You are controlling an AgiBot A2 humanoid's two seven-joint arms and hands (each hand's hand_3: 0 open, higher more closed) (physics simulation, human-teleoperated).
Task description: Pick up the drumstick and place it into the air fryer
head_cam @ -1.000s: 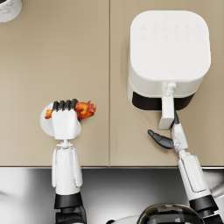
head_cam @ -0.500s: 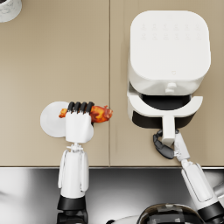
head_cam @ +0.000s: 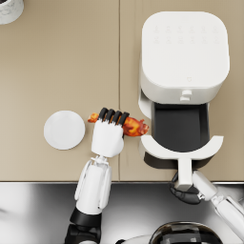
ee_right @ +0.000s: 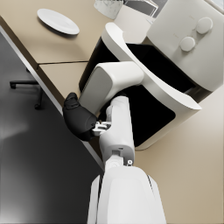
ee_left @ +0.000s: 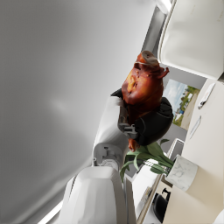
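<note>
While the left robot hand (head_cam: 108,136) grips the drumstick (head_cam: 132,127) just beside the air fryer (head_cam: 183,62), the right robot hand (head_cam: 187,190) is wrapped around the handle (head_cam: 184,171) of the pulled-out drawer (head_cam: 181,129). To do this well, carry the drumstick level over the drawer's rim, centre it above the dark cavity, lower it, then let go, keeping the drawer steady. A white plate (head_cam: 64,129) sits on the surface (head_cam: 57,62).

Left hand (head_cam: 108,136) with fingers curled tight, right hand (head_cam: 187,188) gripping, arms apart.
</note>
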